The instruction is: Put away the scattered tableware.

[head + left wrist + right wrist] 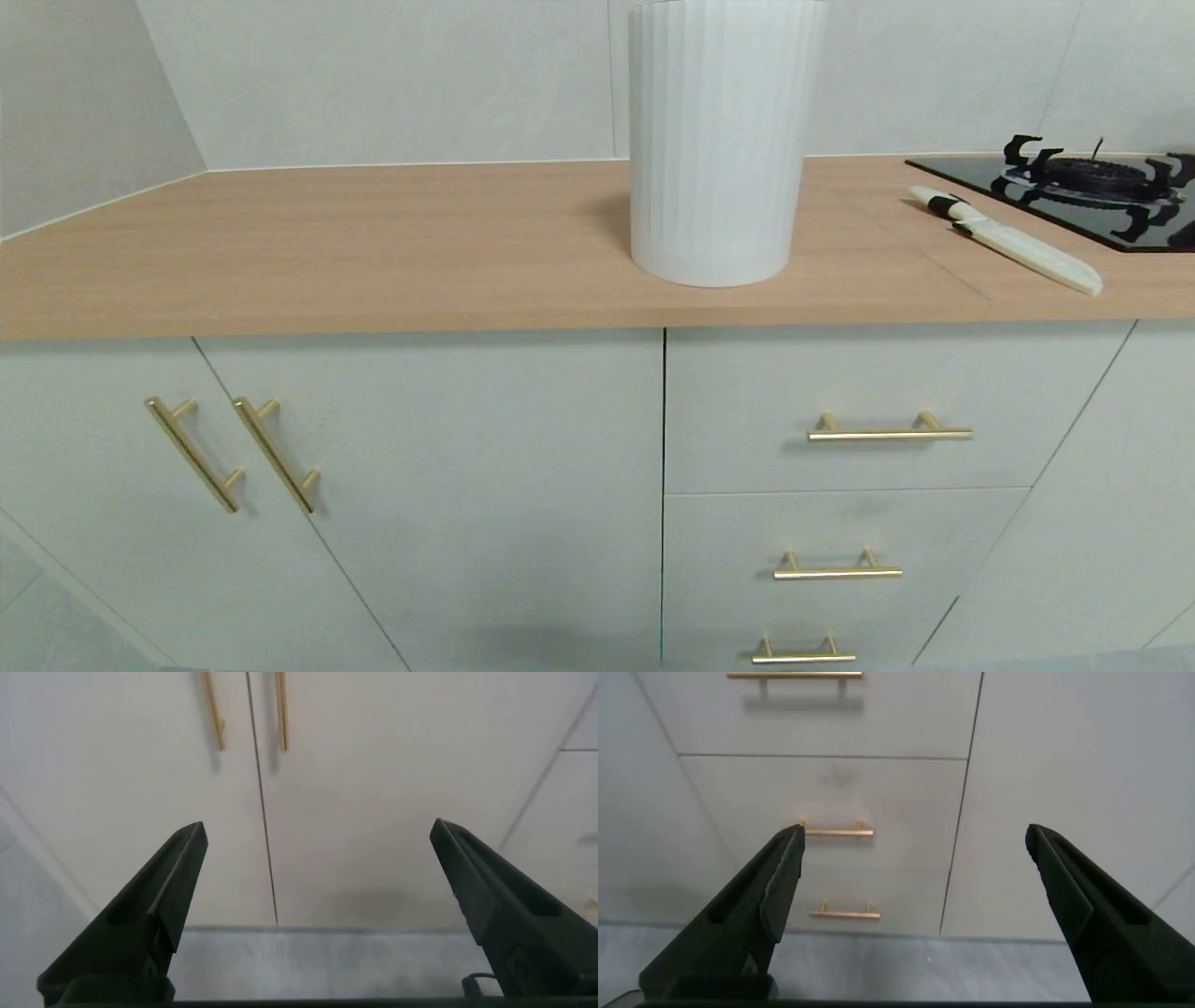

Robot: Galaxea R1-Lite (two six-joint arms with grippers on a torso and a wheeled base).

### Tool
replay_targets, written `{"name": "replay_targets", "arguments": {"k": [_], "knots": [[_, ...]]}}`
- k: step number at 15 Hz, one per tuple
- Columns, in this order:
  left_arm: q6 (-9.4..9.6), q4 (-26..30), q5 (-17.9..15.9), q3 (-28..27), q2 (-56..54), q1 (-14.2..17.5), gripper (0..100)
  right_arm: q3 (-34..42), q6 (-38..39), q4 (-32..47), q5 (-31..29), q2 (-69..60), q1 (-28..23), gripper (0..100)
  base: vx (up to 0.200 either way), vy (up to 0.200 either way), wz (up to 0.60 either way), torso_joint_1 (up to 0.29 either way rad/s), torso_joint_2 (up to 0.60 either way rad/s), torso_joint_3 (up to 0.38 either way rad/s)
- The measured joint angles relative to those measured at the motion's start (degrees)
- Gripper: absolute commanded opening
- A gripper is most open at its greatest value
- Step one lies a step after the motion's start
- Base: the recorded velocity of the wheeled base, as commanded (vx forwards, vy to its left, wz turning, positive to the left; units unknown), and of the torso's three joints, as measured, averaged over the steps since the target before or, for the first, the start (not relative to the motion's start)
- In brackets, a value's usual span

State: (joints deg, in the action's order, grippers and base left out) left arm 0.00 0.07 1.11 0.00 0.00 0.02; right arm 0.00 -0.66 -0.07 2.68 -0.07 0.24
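The left pincer (pixel 318 829) is standing wide open, its two dark fingers (pixel 154 919) spreading apart, empty. The right pincer (pixel 913 833) is mirroring that pose: its dark fingers (pixel 747 919) are splaying well apart, also empty. On both pincers the tapered tips are pointing away from the wrist camera, the inner faces are slanting inward toward the tips, and neither pincer is touching anything.

Head camera looks forward and down on countertop (pixel 373 252), doors (pixel 448 467) and drawers (pixel 738 411); left wrist camera, low, faces the same doors, right one the drawers
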Motion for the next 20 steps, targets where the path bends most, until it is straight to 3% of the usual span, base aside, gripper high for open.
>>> {"name": "replay_targets", "arguments": {"k": [9,18,20], "knots": [[0.0,0.0,0.0,0.0,0.0,0.0,100,0.0,0.0,0.0,0.0,0.0,0.0,100,0.022,0.0,0.0,0.001,0.0,0.0],[-0.05,-0.1,0.0,0.0,0.0,0.0,100,0.0,0.1,0.0,0.0,0.0,0.0,100,0.0,-0.2,0.0,0.004,0.0,0.0],[-0.05,0.0,0.0,0.0,0.0,0.0,100,0.0,0.1,0.0,0.0,0.0,0.0,100,0.0,0.0,0.0,0.0,0.0,0.0]]}}
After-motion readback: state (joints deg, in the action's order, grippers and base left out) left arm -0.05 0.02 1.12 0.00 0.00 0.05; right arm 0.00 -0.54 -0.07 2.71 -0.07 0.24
